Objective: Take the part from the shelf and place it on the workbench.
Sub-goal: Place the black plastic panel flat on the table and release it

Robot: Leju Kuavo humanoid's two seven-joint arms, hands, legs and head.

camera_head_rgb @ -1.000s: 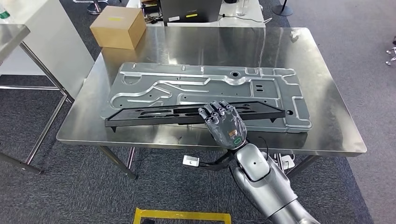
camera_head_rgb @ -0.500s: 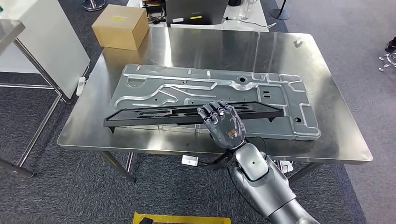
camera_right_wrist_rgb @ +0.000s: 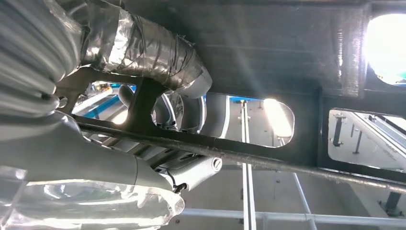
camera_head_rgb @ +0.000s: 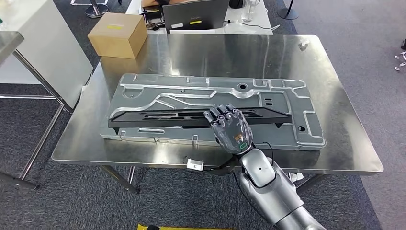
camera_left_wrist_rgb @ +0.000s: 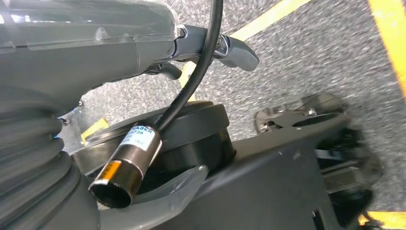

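holding: the right hand grips a long black plastic part, fingers curled over its near edge about the middle of its length
part: black slotted bar, level, stretched crosswise above the grey panel; whether it touches the panel cannot be told
right wrist view: underside of the black plastic part close up, with cut-out windows; a foil-wrapped thumb presses against it
panel: large grey stamped metal panel lies flat on the steel worktop, covering much of its middle
left hand: seen in the left wrist view above grey carpet with yellow floor lines; a grey fingertip juts out, and the hand is spread open
containers: brown cardboard box, flaps closed, sits at the worktop's far left corner; contents hidden
beyond: a dark laptop and a clear bottle stand on a white table past the far edge
floor: grey carpet around the worktop's legs
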